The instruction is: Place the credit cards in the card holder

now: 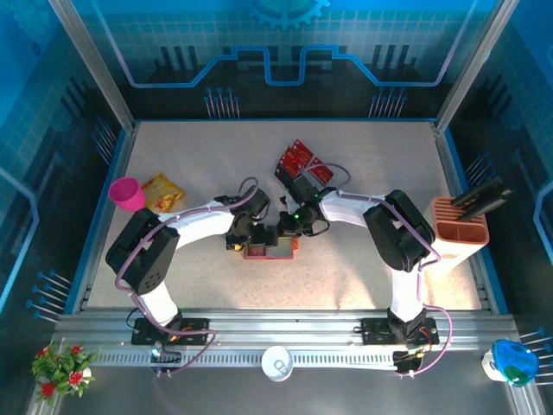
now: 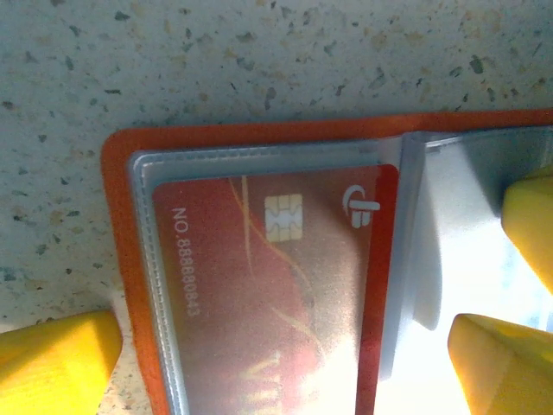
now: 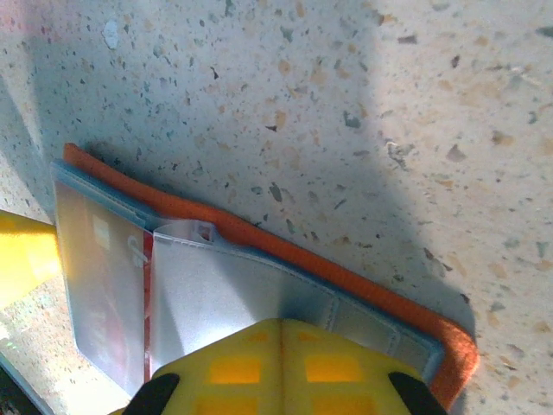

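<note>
**One card seated, the wallet pinned open at mid-table**

The speckled table (image 1: 380, 259) carries the whole arrangement. From its near edge the left arm (image 1: 186, 220) and the right arm (image 1: 363, 203) reach in and meet over the wallet (image 1: 270, 252), which lies open and flat near the middle. Beyond it, toward the far side and apart from it, the loose red cards (image 1: 302, 162) lie in a fanned heap.

Seen close, the wallet's orange cover frames clear pockets. One card (image 2: 259, 285), its chip and number showing, sits fully under the plastic of one pocket. The grey pocket panel (image 3: 242, 294) beside it looks empty.

The left gripper (image 2: 282, 341) hangs just above the filled pocket with its jaws spread wide. One finger is off the wallet's edge over the table, the other over the grey panel, and it grips nothing. The right gripper (image 3: 281, 350) has its jaws closed together, tips down on the grey panel. No card shows between them, and whether they nip the plastic cannot be told.

By judgement, the step in hand is the end of one insertion, with the right arm apparently pinning the wallet open. The next move calls for one arm to go to the heap and take a single card by its edge. It would then bring the card square to the mouth of an empty pocket, with the wallet held against sliding.
</note>
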